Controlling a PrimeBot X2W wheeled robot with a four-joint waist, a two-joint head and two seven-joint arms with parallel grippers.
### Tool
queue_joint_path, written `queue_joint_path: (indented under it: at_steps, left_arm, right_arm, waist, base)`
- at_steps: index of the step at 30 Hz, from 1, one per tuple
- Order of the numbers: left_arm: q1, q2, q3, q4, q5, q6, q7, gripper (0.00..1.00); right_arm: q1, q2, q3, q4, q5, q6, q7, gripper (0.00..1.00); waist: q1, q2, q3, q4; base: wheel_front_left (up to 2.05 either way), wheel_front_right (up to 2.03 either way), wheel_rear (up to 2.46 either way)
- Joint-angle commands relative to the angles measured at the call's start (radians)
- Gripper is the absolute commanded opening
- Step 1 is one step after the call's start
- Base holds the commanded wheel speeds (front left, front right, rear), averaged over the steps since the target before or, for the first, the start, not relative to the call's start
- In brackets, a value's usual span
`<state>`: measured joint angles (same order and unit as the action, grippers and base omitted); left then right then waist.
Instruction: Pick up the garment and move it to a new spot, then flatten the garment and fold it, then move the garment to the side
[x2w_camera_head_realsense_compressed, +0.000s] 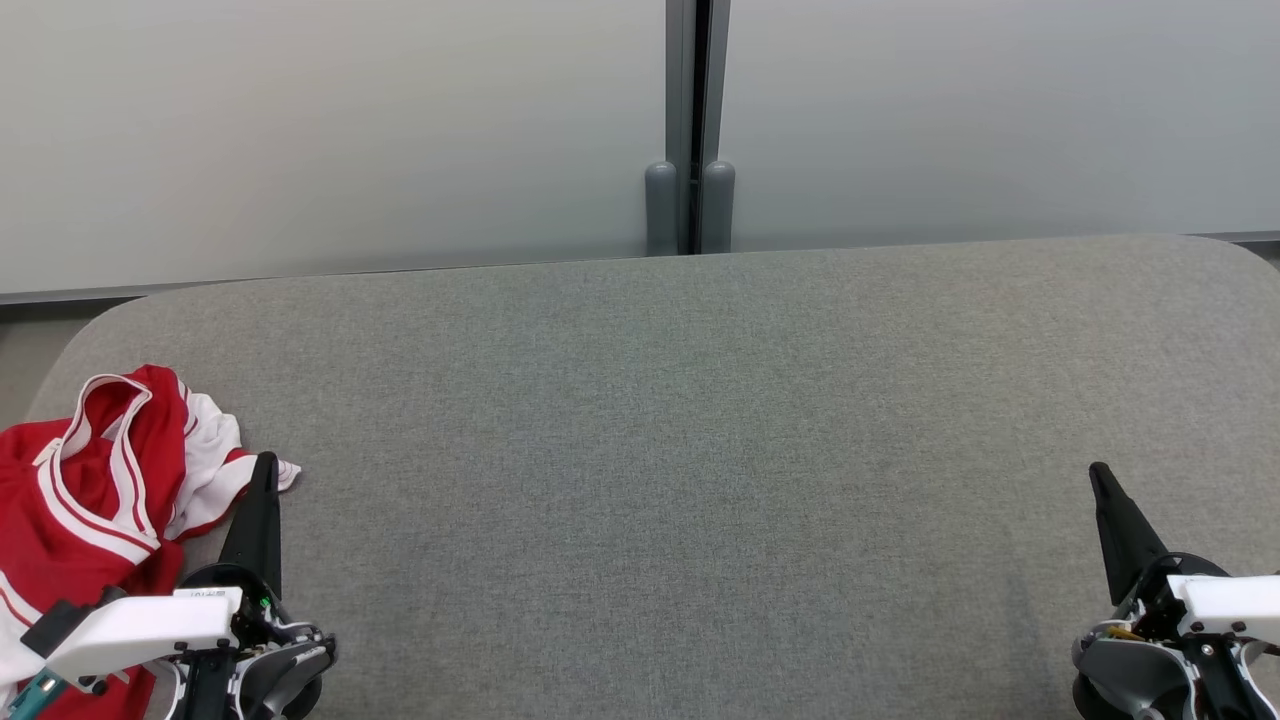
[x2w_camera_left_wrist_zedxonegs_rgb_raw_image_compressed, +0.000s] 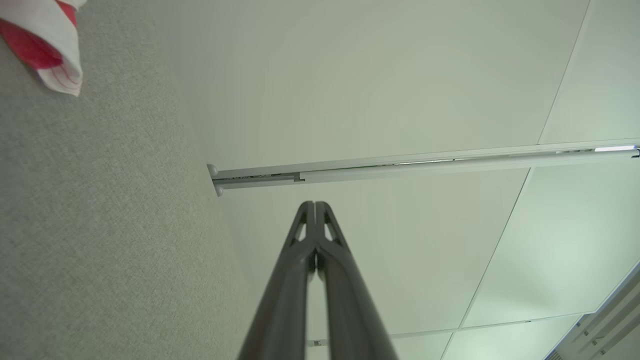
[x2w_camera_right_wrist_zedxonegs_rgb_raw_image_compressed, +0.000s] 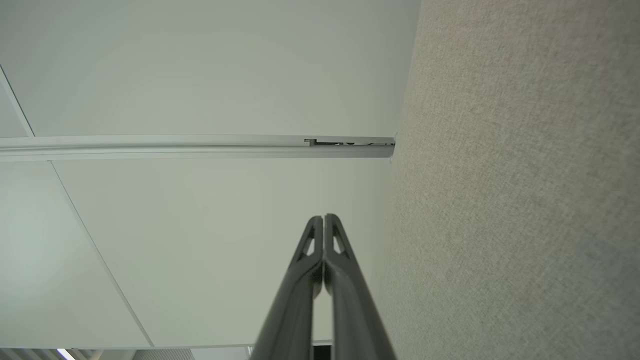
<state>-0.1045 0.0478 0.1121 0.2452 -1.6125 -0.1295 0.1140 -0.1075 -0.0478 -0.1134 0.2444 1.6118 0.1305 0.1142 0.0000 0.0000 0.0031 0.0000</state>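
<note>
A red garment (x2w_camera_head_realsense_compressed: 85, 500) with white trim lies crumpled at the near left corner of the grey fabric table (x2w_camera_head_realsense_compressed: 680, 430). A white and red corner of the garment (x2w_camera_left_wrist_zedxonegs_rgb_raw_image_compressed: 55, 55) shows at the top left of the left wrist view. My left gripper (x2w_camera_head_realsense_compressed: 265, 462) hovers just right of the garment, fingers pressed together and holding nothing; its shut tips (x2w_camera_left_wrist_zedxonegs_rgb_raw_image_compressed: 315, 204) point toward the back wall. At the lower right my right gripper (x2w_camera_head_realsense_compressed: 1097, 470) is likewise shut and empty, far from the garment, its tips (x2w_camera_right_wrist_zedxonegs_rgb_raw_image_compressed: 324, 218) together.
A pale frosted wall (x2w_camera_head_realsense_compressed: 330, 130) with a grey vertical post (x2w_camera_head_realsense_compressed: 690, 130) runs behind the table's far edge. The table has rounded corners; its left edge lies close to the garment.
</note>
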Motion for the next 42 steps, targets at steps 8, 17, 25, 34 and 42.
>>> queue_joint_path:
  at_steps: [8, 17, 25, 34, 42]
  left_arm:
    - [-0.013, 0.006, 0.004, 0.0, 0.0, -0.004, 0.003, 0.0]
    - [-0.013, 0.006, 0.004, 0.0, 0.0, -0.004, 0.003, 0.0]
    - [0.004, -0.002, -0.001, 0.006, 0.0, 0.0, -0.001, 1.0]
    - [0.032, -0.011, -0.011, 0.005, 0.014, 0.0, -0.034, 1.0]
    - [0.033, -0.009, -0.011, -0.032, 0.06, 0.0, -0.067, 1.0]
  right_arm:
    - [-0.005, -0.005, -0.001, 0.001, 0.002, 0.0, 0.002, 0.0]
    - [-0.005, -0.005, -0.001, 0.001, 0.002, 0.0, 0.002, 0.0]
    - [0.004, 0.002, 0.0, 0.005, 0.0, 0.0, 0.0, 1.0]
    - [0.022, 0.012, 0.027, 0.001, 0.008, 0.0, -0.027, 1.0]
    - [0.017, 0.01, 0.054, -0.043, -0.007, 0.0, -0.061, 1.0]
  waist:
    - [0.0, 0.0, 0.0, 0.0]
    - [0.0, 0.0, 0.0, 0.0]
    - [0.0, 0.0, 0.0, 0.0]
    - [0.0, 0.0, 0.001, 0.005]
    - [0.0, 0.0, 0.001, 0.01]
  base:
    - [0.0, 0.0, 0.0]
    - [0.0, 0.0, 0.0]
    - [0.0, 0.0, 0.0]
    - [0.0, 0.0, 0.0]
    - [0.0, 0.0, 0.0]
